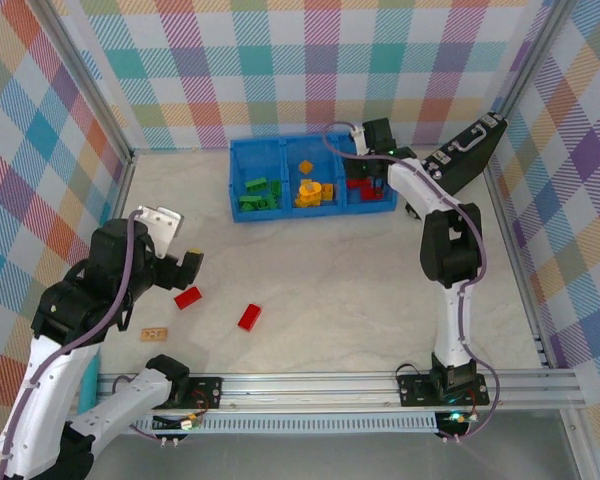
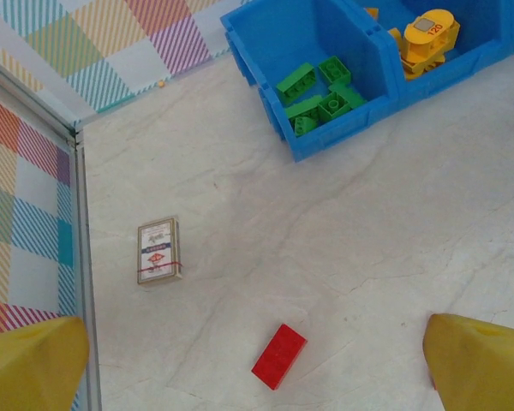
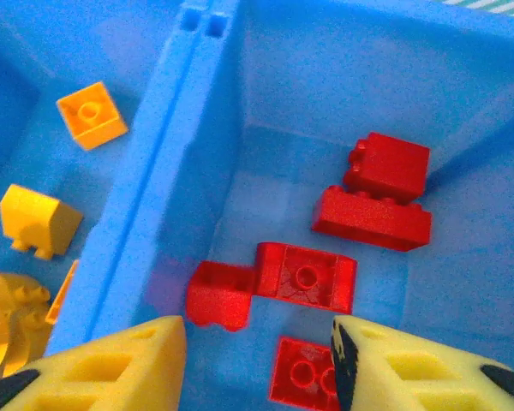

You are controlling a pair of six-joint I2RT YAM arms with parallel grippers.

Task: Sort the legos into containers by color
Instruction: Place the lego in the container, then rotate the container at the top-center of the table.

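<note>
Nearest the arms, a red lego lay unsorted on the surface close by the left gripper, whose fingers were spread wide and empty. A second red lego lay a little to its right. Farther off, the blue tray's containers already kept green, orange-yellow and red apart, so the sorting looked nearly done. The right gripper hung over the red compartment, partly spread and pinching nothing, with red bricks lying just below it.

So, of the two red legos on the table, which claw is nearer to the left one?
Left. The left claw hovers open high above that red lego; the right claw is far away, over the right end of the blue tray.
</note>
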